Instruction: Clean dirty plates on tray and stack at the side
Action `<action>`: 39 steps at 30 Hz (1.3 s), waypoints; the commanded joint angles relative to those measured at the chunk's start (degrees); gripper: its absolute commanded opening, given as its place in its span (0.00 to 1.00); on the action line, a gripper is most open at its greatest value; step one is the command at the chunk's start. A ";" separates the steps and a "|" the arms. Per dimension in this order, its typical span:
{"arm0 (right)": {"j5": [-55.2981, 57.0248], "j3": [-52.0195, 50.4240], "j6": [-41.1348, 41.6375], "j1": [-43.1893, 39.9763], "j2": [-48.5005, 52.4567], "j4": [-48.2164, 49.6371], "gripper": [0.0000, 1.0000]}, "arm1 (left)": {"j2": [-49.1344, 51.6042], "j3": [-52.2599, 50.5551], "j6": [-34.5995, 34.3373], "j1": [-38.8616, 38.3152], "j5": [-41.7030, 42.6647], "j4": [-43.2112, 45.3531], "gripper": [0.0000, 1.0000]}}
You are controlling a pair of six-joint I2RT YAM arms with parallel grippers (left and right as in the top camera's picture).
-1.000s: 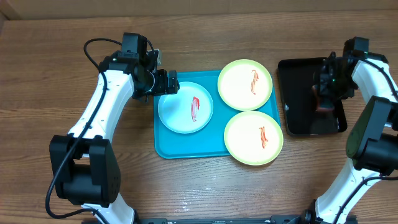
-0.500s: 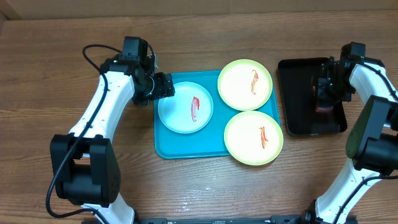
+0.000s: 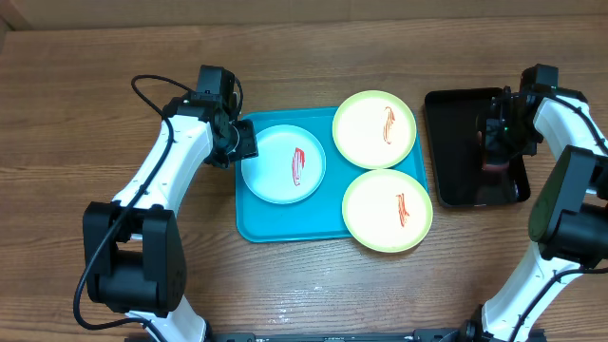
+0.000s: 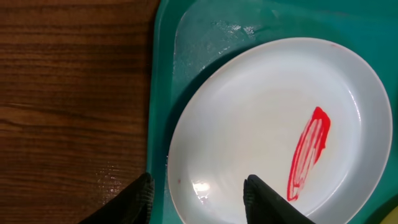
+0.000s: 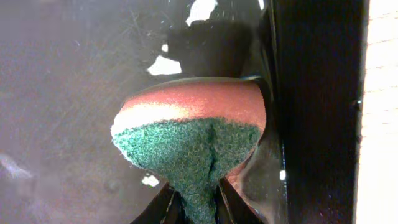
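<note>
On the turquoise tray [image 3: 285, 224] lie three plates, each with a red sauce smear. The white-blue plate [image 3: 283, 163] is at the left; two yellow, green-rimmed plates [image 3: 374, 129] [image 3: 387, 211] are at the right. My left gripper [image 3: 239, 142] is low at the white plate's left rim. In the left wrist view its jaws [image 4: 198, 180] straddle that rim, one finger over the plate [image 4: 280, 124], the other outside, over the tray's edge [image 4: 163, 93], still apart. My right gripper [image 3: 496, 142] is in the black tray, shut [image 5: 198, 199] on a green and red-orange sponge [image 5: 193, 130].
The small black tray [image 3: 456, 142] stands on the wooden table at the right of the turquoise tray. The second yellow plate overhangs the turquoise tray's right front corner. Bare wood lies to the left of the turquoise tray and in front of it.
My left gripper has drawn back to the white plate's left rim and its jaws have narrowed around it. My right gripper has closed on the sponge and stayed in place.
</note>
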 commanded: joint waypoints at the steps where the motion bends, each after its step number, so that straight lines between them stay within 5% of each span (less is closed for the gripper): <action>1: -1.01 -0.92 0.48 0.37 0.17 -0.02 0.18 | 0.28 -1.92 -0.98 -0.15 -1.81 0.61 0.49; 19: -1.03 -0.92 0.46 0.37 0.17 -0.22 0.18 | 3.80 -9.40 -1.09 -0.48 -1.27 10.67 0.39; 23: -1.03 -0.92 0.48 0.37 0.17 -0.24 0.18 | 4.46 -9.40 -0.94 -0.50 0.09 12.59 0.27; 26: -2.47 -0.92 0.70 0.37 0.17 -0.50 0.18 | 4.46 -9.40 -0.92 -0.48 0.13 13.00 0.04; 30: -3.96 -0.87 5.18 0.37 0.15 -0.70 0.04 | 4.44 -8.79 -0.94 0.74 0.24 12.81 0.04; 39: -4.07 7.96 6.51 0.33 0.00 -11.10 0.04 | 4.44 -7.06 -0.92 2.64 4.87 11.23 0.04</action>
